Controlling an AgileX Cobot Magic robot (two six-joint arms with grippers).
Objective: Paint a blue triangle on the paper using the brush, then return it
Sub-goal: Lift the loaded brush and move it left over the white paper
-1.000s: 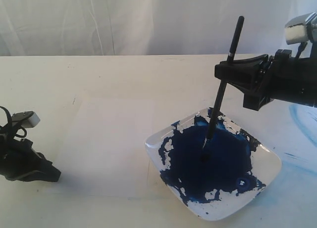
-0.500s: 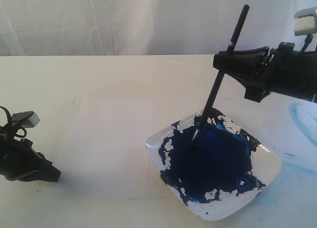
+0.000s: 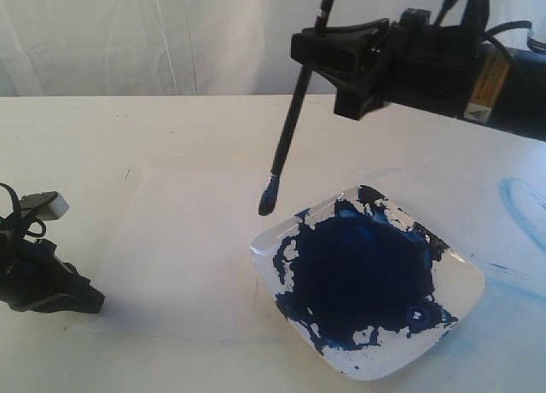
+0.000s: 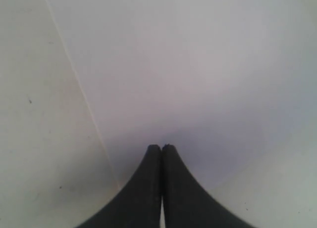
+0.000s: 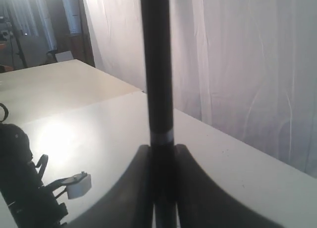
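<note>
One brush [image 3: 294, 112], one paper [image 3: 183, 248], one plate [image 3: 465, 278].

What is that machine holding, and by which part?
The right gripper pinches the brush well up its black handle; the left gripper holds nothing.

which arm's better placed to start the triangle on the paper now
Right. The right pincer grips the brush, whose blue-loaded tip hangs near the paper's right edge, beside the plate. The left pincer sits shut and empty at the paper's left edge, away from the brush.
</note>
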